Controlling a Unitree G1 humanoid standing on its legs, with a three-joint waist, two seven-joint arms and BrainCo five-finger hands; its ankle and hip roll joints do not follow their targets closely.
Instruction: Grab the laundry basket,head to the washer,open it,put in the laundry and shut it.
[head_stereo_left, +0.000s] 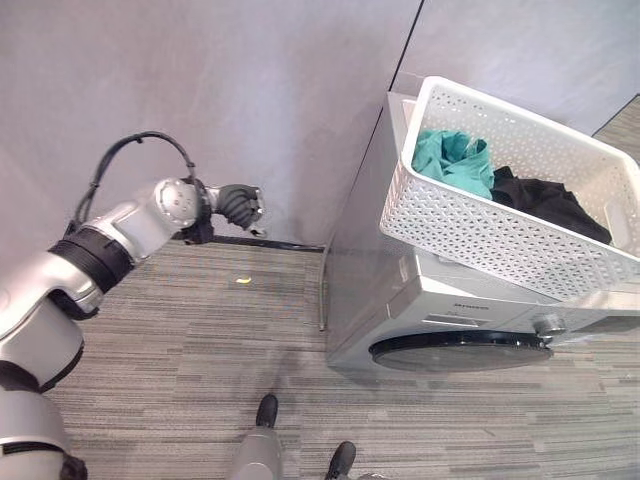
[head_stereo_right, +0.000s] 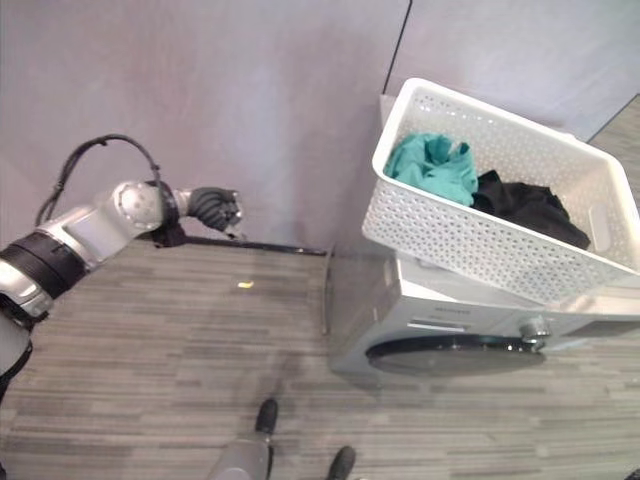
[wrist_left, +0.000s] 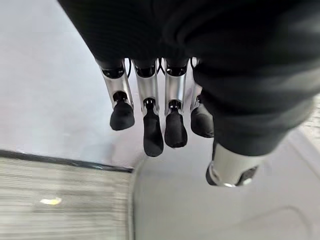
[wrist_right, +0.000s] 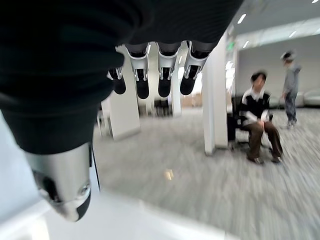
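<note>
The white laundry basket (head_stereo_left: 500, 215), holding teal and black laundry (head_stereo_right: 470, 185), sat on top of the washer (head_stereo_left: 400, 300); its door (head_stereo_left: 460, 352) was closed. Left hand (head_stereo_left: 238, 205), beside the washer, and right hand (wrist_right: 150, 75) hung relaxed, empty. Opening, loading and shutting remained.

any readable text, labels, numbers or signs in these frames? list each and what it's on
None can be read.
Small dark mark on the front panel of the washer, left of its knob: too small to read.
Green sign high on a pillar in the right wrist view: blurred, unreadable.
Laundry basket, teal garment, black garment: no print visible.
</note>
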